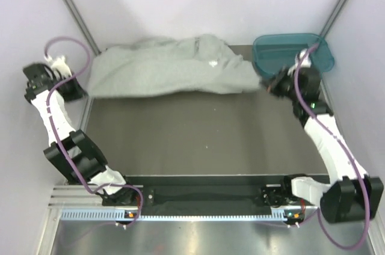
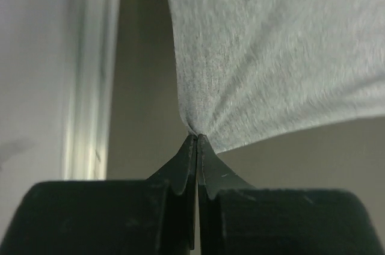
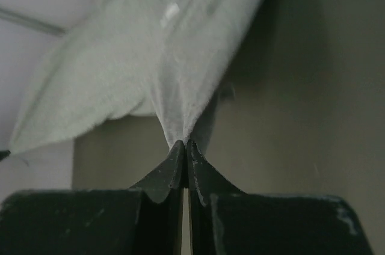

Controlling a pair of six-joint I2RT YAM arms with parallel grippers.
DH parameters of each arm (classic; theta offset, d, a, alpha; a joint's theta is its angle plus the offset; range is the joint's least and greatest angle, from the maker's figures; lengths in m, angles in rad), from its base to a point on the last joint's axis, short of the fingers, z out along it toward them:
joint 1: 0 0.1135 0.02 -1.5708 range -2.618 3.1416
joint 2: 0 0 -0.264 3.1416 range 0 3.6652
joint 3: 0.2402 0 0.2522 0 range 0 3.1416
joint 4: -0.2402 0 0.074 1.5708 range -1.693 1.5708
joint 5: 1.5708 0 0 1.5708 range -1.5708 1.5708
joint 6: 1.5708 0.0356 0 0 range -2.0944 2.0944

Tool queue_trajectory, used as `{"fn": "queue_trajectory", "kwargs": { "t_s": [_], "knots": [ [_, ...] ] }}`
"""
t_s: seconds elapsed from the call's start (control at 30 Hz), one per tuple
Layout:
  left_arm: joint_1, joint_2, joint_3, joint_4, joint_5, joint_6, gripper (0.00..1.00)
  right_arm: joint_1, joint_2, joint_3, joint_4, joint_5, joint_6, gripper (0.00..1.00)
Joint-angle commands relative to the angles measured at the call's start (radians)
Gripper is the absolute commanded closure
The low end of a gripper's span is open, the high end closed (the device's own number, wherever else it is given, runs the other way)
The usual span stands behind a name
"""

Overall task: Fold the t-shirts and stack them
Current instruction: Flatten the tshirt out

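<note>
A light grey t-shirt [image 1: 168, 65] hangs stretched across the far side of the table, bunched at the top, with a small white logo showing. My left gripper [image 1: 84, 91] is shut on its left corner, the cloth [image 2: 271, 56] fanning out from the pinched tips [image 2: 197, 138]. At the other end, my right gripper [image 1: 266, 83] is shut on the shirt's right corner. In the right wrist view the fabric [image 3: 180, 56] gathers into the closed fingertips [image 3: 185, 144]. The cloth spans between both grippers above the table.
A teal plastic tub [image 1: 293, 52] stands at the far right corner, right behind the right arm. The dark table top [image 1: 198, 141] stretches in front of the shirt. White walls with metal frame posts [image 1: 72, 8] enclose the left, right and back.
</note>
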Motion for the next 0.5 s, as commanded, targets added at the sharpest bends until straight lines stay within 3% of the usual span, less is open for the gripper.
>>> {"fn": "queue_trajectory", "kwargs": {
  "t_s": [0.0, 0.27, 0.47],
  "knots": [
    [0.052, -0.067, -0.119, -0.322, -0.010, 0.235, 1.00, 0.018, -0.222, -0.208, -0.191, -0.046, -0.044, 1.00],
    [0.107, -0.138, -0.387, -0.434, -0.231, 0.460, 1.00, 0.019, -0.494, -0.491, -0.567, -0.040, -0.073, 1.00],
    [0.138, -0.176, -0.430, -0.448, -0.343, 0.537, 1.00, 0.018, -0.493, -0.473, -0.748, -0.045, -0.093, 1.00]
  ]
}}
